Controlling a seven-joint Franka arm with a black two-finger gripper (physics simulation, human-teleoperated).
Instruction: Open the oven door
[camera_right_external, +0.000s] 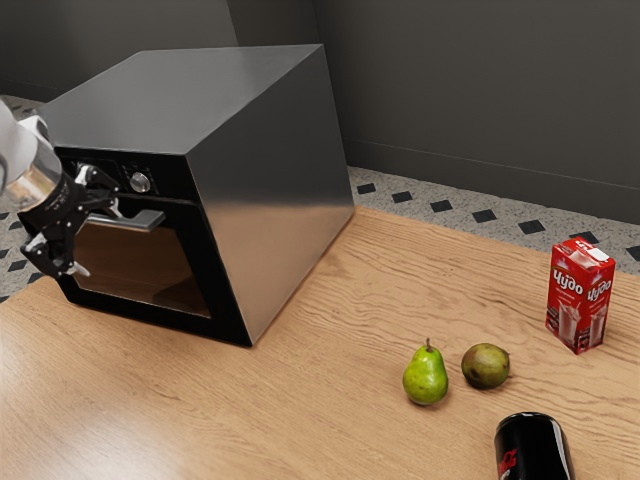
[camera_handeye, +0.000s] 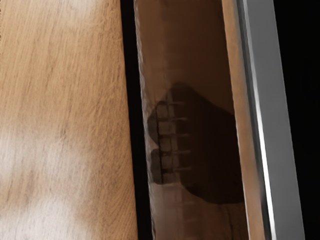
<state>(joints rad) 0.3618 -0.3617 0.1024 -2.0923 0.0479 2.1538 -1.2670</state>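
- The oven (camera_right_external: 195, 100) stands on the bench (camera_right_external: 350, 400) in the upper left of the exterior view; its oven door (camera_right_external: 220, 290) is shut, flush with the black front, its glass pane (camera_right_external: 150, 275) facing the lower left of the frame.
- The hand (camera_right_external: 98, 238) is at the left of the exterior view, in front of the door; its two fingers are spread, one near the handle (camera_right_external: 150, 220), the other lower down; whether either touches the handle I cannot tell.
- The handle runs across the upper part of the door; a round knob (camera_right_external: 140, 183) sits on the panel above it.
- In the wrist view the handle lies alongside the pane; a dark shape shows on the glass, along with the thin bars of a rack (camera_handeye: 175, 152).
- At the lower right of the exterior view, a green pear (camera_right_external: 426, 377) stands upright just beside a round, brownish-green fruit (camera_right_external: 486, 367); a black can (camera_right_external: 533, 450) lies on its side nearer the bottom edge; a red carton (camera_right_external: 579, 295) stands upright at the right.
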